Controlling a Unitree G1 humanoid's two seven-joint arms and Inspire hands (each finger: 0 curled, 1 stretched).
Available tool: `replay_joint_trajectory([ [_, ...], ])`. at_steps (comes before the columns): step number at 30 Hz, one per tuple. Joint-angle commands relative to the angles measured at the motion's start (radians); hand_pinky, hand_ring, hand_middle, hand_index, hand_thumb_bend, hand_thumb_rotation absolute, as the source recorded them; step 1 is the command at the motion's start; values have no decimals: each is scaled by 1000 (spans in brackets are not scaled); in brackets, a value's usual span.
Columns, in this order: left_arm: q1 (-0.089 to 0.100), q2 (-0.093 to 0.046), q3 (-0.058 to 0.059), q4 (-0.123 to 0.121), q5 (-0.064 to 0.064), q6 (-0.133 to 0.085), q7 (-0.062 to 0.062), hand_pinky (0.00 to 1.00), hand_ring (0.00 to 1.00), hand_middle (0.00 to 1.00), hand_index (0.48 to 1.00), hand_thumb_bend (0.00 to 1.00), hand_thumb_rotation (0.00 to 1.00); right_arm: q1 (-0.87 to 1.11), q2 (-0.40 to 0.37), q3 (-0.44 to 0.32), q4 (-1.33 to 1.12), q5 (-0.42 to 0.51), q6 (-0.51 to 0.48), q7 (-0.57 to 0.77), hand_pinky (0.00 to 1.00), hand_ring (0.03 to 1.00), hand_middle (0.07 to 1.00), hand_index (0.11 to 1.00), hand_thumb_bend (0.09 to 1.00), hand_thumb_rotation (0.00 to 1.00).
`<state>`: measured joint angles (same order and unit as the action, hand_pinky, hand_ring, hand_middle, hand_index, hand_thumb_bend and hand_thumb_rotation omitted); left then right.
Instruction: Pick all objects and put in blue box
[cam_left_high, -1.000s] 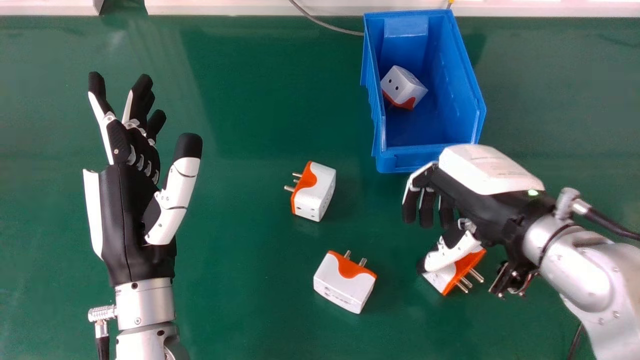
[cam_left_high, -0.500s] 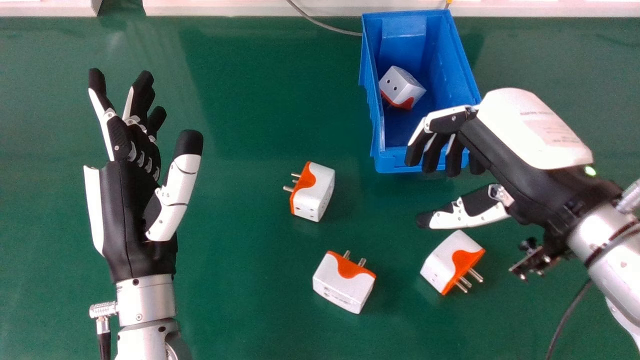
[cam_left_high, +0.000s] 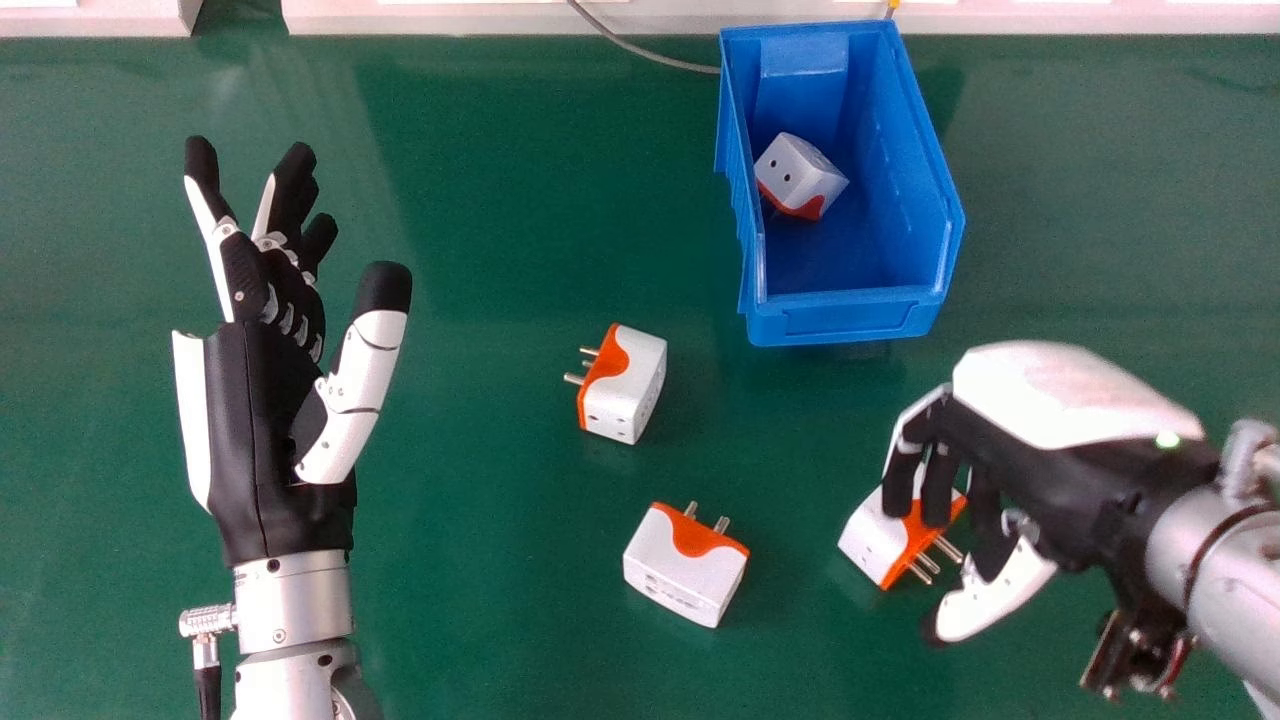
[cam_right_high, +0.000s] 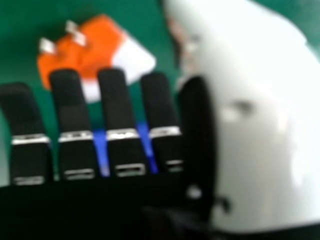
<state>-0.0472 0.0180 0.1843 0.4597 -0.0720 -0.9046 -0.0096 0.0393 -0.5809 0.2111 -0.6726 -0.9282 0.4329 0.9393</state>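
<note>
Head view: right hand (cam_left_high: 1040, 480) over the right-hand adapter (cam_left_high: 868, 532). Fingers (cam_left_high: 938, 485) loosely bent downward, thumb (cam_left_high: 1000, 595) well apart from them; nothing gripped. Fingers cover part of the adapter's white and orange body; cannot tell whether they touch it. Its prongs show beside the thumb. Left hand (cam_left_high: 262, 420) idle at the left, fingers and thumb spread. One adapter (cam_left_high: 803, 178) inside the blue box (cam_left_high: 850, 320), by its left wall. Upper adapter (cam_left_high: 635, 385) and lower adapter (cam_left_high: 685, 567) on the green table (cam_left_high: 480, 250), left of the right hand.

Right hand view: fingers extended side by side, thumb apart. Orange-and-white adapter beyond the fingertips, partly hidden by them; contact unclear. Blue strips (cam_right_high: 101, 150) between fingers, source uncertain.
</note>
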Motion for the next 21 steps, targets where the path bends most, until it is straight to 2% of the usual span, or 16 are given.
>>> replay_joint_trajectory([
  [1,2,9,3,-8,8,-15,4,925,948,932,924,659,580,-28,14,17,-3,-40,16,14,844,985,989,882,992,193],
  [7,5,5,3,-9,18,-16,13,923,943,926,921,665,582,-29,50,42,51,-39,18,-19,786,995,997,913,999,192],
  [9,5,6,4,-5,23,-21,17,914,935,919,916,668,588,-30,56,48,62,-36,16,-26,652,999,1000,924,1000,170],
  [11,7,7,4,-6,28,-19,22,913,937,922,917,670,592,-35,56,54,64,-37,18,-22,613,1000,1000,928,1000,167],
  [12,8,8,4,-8,28,-16,22,916,938,922,918,675,593,-37,56,56,66,-38,18,-21,609,1000,1000,929,1000,166],
  [14,11,8,1,-12,15,-11,14,930,947,928,921,676,587,-40,58,58,70,-37,21,-19,609,1000,1000,931,1000,165],
  [21,13,6,1,-15,21,-11,17,929,945,927,922,680,594,-60,67,83,111,-53,31,-8,650,1000,1000,930,1000,159],
])
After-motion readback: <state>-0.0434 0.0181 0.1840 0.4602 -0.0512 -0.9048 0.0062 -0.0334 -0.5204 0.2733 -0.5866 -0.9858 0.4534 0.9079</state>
